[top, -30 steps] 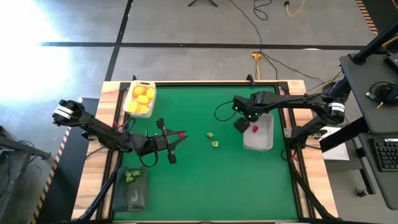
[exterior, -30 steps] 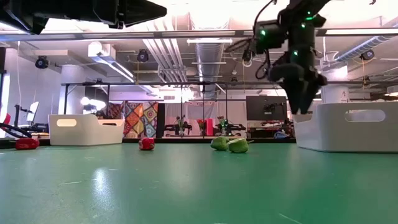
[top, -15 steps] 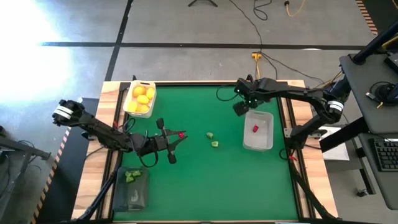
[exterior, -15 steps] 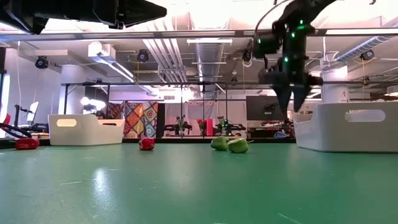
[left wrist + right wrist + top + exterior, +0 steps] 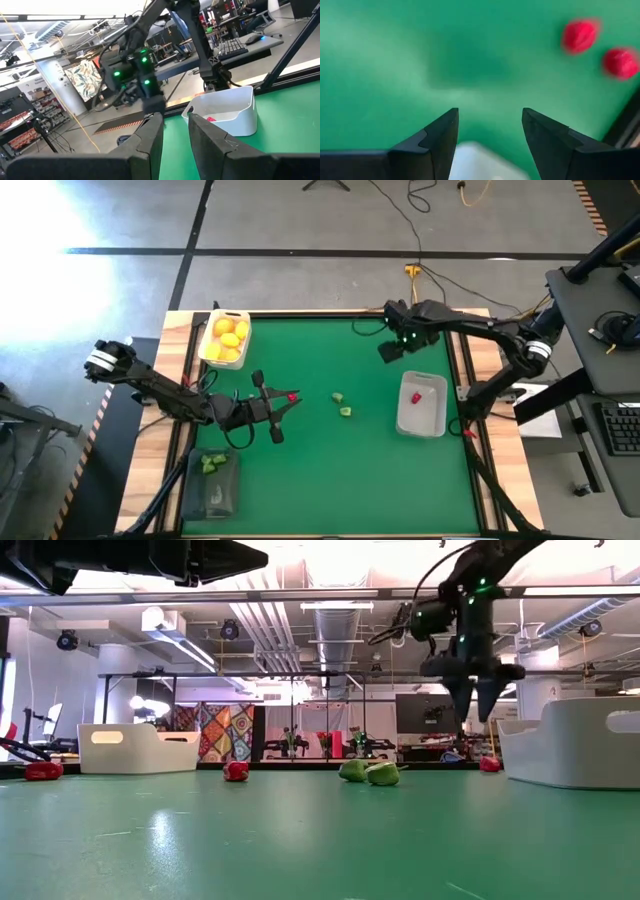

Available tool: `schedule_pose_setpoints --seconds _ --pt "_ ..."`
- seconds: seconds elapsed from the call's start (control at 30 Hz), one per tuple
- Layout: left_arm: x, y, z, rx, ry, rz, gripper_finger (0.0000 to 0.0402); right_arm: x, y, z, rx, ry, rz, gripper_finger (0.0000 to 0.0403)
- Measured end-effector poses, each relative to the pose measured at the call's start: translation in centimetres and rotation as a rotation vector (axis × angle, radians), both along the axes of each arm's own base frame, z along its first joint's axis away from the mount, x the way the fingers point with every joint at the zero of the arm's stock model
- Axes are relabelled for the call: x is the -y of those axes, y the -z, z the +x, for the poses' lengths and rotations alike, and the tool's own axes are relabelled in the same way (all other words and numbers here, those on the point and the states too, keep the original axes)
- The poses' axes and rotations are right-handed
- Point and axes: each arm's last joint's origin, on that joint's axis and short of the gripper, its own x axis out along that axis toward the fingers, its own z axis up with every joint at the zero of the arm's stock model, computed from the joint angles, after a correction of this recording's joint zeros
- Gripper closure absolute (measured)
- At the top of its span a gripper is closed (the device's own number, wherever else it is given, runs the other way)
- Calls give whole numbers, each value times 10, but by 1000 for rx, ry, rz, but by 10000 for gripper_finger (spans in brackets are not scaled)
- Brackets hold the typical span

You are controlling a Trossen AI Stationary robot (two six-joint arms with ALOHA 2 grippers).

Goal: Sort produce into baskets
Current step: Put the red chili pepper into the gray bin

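My right gripper hangs open and empty above the table, just past the far left corner of the white basket, which holds one red piece. My left gripper is open with a narrow gap, held level above the table at centre left. A red piece lies on the table by its tips. Two green pieces lie mid-table. Yellow fruits fill the far-left basket. Green pieces lie in the dark basket.
Two red pieces lie on the green table under the right gripper; one shows beside the white basket. Another red piece lies at the far left of the low view. Wooden rails edge the table.
My right gripper has risen from over the white basket and gone toward the table's far edge, staying open. The white basket has slid toward the table's near right and turned a little, with the red piece still inside it.
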Motion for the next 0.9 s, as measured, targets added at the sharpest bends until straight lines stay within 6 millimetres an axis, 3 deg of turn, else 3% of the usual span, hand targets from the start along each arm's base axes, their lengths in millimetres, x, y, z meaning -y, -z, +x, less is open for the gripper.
schedule_pose_setpoints --seconds 0.1,0.37,0.57,0.73,0.9 --pt "0 -1 0 5 -1 9 324 25 6 -4 2 30 -25 187" --pt "0 -4 0 33 -2 7 324 79 49 -24 -154 129 11 131" --pt "0 -3 0 39 1 -20 324 96 68 -27 -213 143 5 97" --pt "0 -3 0 43 3 -32 324 106 80 -31 -221 131 42 107" --pt "0 -3 0 42 4 -32 324 107 82 -33 -201 129 64 159"
